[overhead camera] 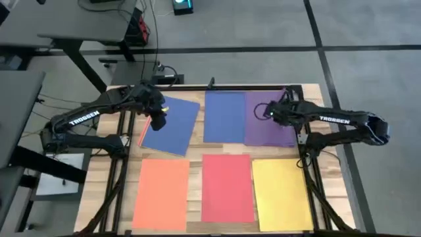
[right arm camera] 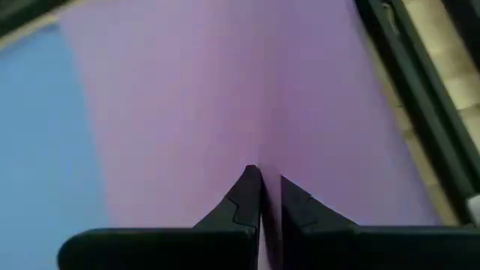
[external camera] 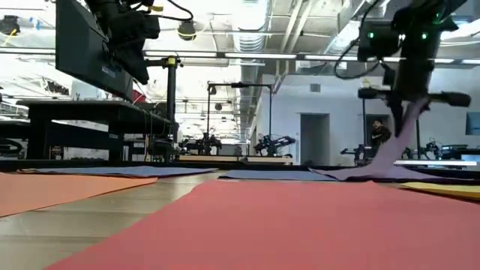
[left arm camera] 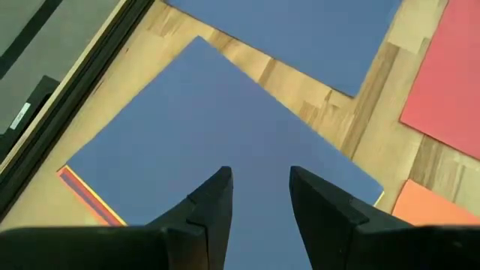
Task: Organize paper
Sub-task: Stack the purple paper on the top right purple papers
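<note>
Six sheets of paper lie in two rows. At the far left, a tilted stack topped by a blue sheet (overhead camera: 172, 125) shows orange and yellow edges (left arm camera: 86, 196). My left gripper (left arm camera: 260, 187) hovers open above it, touching nothing. A second blue sheet (overhead camera: 223, 116) lies flat at the far middle. The purple sheet (overhead camera: 279, 128) at the far right is pulled up into a peak (external camera: 405, 135), with my right gripper (right arm camera: 270, 187) shut on it. Orange (overhead camera: 161, 193), red (overhead camera: 227, 187) and yellow (overhead camera: 281, 194) sheets lie flat in the near row. My right gripper pinches a raised fold of the purple sheet (right arm camera: 271, 154) between its two fingers, coming from above and pointing down. The fold runs on as a crease away from the fingertips. Below the fingers the sheet hangs in a slanting tent, its outer parts (external camera: 360, 174) still on the table.
Dark frame rails run along the table's far edge (overhead camera: 210, 86) and down both sides. Bare wood shows in narrow strips between the sheets (overhead camera: 195, 155). Desks and equipment stand on the floor beyond the table's far side.
</note>
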You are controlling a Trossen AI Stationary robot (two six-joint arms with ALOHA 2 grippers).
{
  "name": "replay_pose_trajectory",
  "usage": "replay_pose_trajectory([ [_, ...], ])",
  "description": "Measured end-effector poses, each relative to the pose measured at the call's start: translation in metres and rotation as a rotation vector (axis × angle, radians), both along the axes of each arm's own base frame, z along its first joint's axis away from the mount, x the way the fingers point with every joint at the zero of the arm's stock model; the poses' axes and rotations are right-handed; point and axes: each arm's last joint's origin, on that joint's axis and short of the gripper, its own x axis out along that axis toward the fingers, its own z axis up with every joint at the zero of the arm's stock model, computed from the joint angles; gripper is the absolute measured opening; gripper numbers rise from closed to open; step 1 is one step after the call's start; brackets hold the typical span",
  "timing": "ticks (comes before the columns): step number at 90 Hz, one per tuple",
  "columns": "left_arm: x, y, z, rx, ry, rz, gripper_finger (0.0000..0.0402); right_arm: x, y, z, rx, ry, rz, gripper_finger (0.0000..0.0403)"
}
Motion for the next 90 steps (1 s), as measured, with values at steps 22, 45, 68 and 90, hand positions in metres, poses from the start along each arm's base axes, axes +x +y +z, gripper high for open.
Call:
replay_pose_trajectory([
  [22,-0.002,-0.001,-0.002,-0.016,0.029,0.0,0.0118,0.001,-0.005,-0.019,0.052,0.199,0.163,0.0],
  [45,-0.004,-0.002,-0.003,-0.033,0.043,0.01,0.0118,0.004,-0.016,-0.036,0.129,0.319,0.199,0.0003],
  [68,-0.004,-0.002,-0.003,-0.04,0.041,0.021,0.0118,-0.001,-0.019,-0.043,0.233,0.423,0.289,0.0058],
  [90,-0.004,-0.002,-0.003,-0.05,0.037,0.035,0.0118,-0.009,-0.013,-0.008,0.254,0.472,0.359,0.0101],
])
